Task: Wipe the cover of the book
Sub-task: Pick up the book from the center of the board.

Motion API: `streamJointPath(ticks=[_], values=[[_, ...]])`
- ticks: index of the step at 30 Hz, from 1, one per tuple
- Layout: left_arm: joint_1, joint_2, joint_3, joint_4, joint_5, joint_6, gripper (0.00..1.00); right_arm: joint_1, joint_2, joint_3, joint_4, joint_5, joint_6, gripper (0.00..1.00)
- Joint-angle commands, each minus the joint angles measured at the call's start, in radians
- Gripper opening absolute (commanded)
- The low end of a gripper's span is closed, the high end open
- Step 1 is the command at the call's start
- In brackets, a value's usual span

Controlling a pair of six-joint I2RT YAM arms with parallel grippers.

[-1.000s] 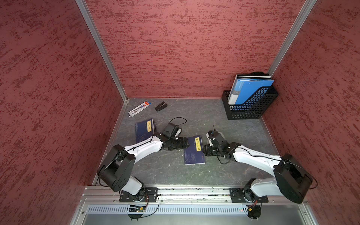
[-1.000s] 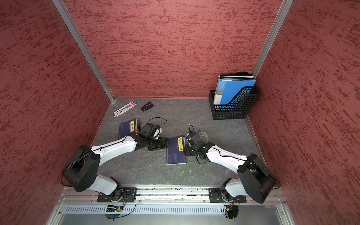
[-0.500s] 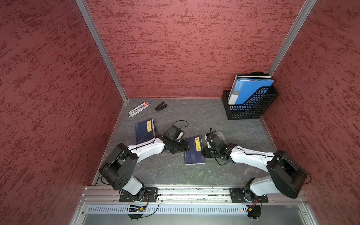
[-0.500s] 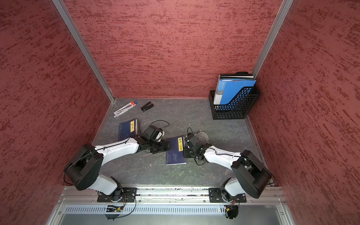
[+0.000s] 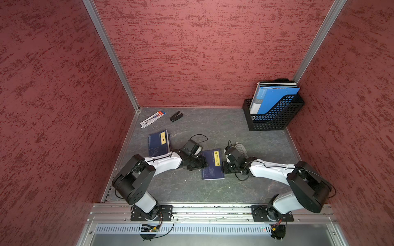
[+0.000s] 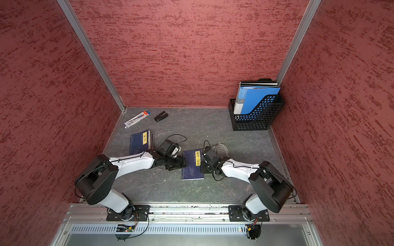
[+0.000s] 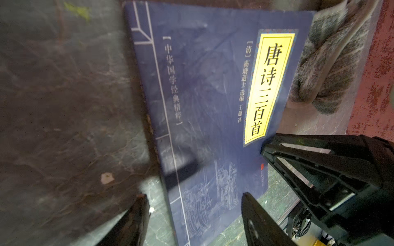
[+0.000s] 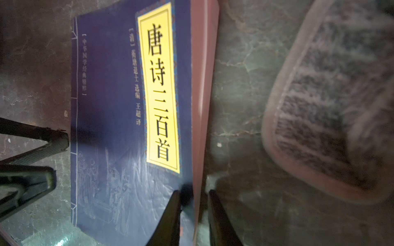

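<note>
As your dark-blue yellow-labelled book (image 5: 212, 165) lay flat, left pincer (image 7: 194, 197) wide astride its spine, right pincer (image 8: 194, 191) narrow astride its page edge, grip unclear.

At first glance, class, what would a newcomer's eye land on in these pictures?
The navy book with its yellow title strip lies in the middle, the left gripper and right gripper at its two long edges. A black rack of blue folders stands in the far right corner.
</note>
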Motion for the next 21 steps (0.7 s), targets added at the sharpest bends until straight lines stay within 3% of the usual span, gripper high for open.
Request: streamJointPath(ticks=[1,15,21], values=[[-0.004,0.022,-0.006,0.037,0.017,-0.007,0.68,0.006,0.030,-0.017,-0.012,0.021,0.020,0.22],[0.003,0.074,-0.012,0.203,0.151,-0.038,0.63,0.006,0.052,-0.037,-0.005,0.017,0.020,0.22],[0.019,0.050,-0.015,0.262,0.183,-0.056,0.47,0.006,0.070,-0.035,0.011,0.007,0.015,0.22]])
